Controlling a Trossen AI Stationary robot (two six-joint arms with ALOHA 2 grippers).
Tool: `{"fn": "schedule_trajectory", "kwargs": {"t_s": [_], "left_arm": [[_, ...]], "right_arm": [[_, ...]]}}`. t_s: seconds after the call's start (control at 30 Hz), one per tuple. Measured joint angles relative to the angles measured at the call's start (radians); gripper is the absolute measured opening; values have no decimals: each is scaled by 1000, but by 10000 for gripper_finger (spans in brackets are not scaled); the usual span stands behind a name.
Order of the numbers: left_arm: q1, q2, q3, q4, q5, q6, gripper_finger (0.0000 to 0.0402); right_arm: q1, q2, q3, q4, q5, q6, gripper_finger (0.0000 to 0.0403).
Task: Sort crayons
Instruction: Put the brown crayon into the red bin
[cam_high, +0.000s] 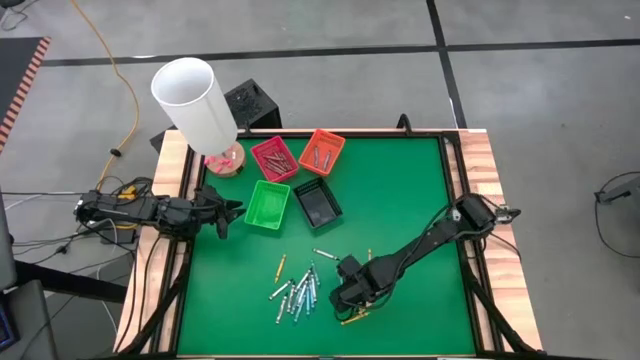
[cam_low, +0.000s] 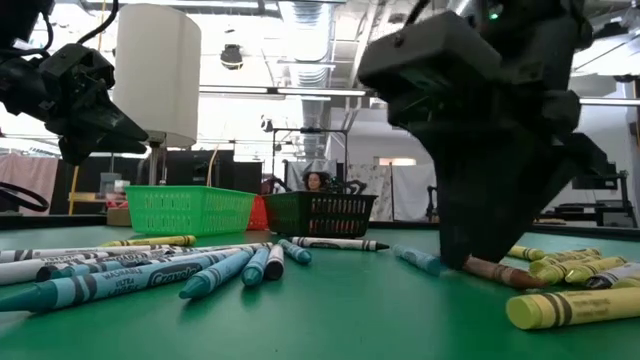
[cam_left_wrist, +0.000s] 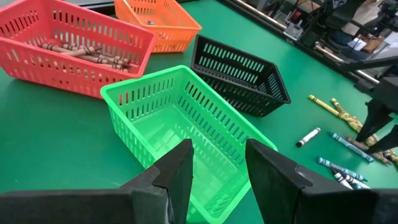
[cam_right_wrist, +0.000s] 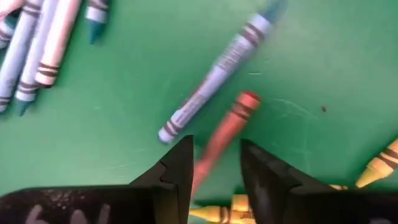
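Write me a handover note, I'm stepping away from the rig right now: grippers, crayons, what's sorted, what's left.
Right gripper: down on the mat, fingers straddling a red-brown crayon, not yet clamped.
Left gripper: open, empty, pointing toward the green tray from beside it.
Done: red-brown crayons in the red tray, some in the orange tray.
Left: blue and white pile, yellow ones, strays; green and black tray look empty.

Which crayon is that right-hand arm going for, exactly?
Look at the green table, near edge, where the right hand presses down beside the loose crayons. Between its fingers lies a red-brown crayon. Next to it lies a light blue crayon, with yellow ones on its other side; it alone is reddish.
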Motion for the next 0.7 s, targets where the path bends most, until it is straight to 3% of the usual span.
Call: {"fn": "schedule_trajectory", "kwargs": {"t_s": [0.17,0.7], "left_arm": [[0,0,0,-1,1,-1,137],[0,0,1,-10,0,-5,137]], "right_arm": [[-14,35,99,-167,6,-19,135],[-25,33,91,-177,28,-22,82]]}}
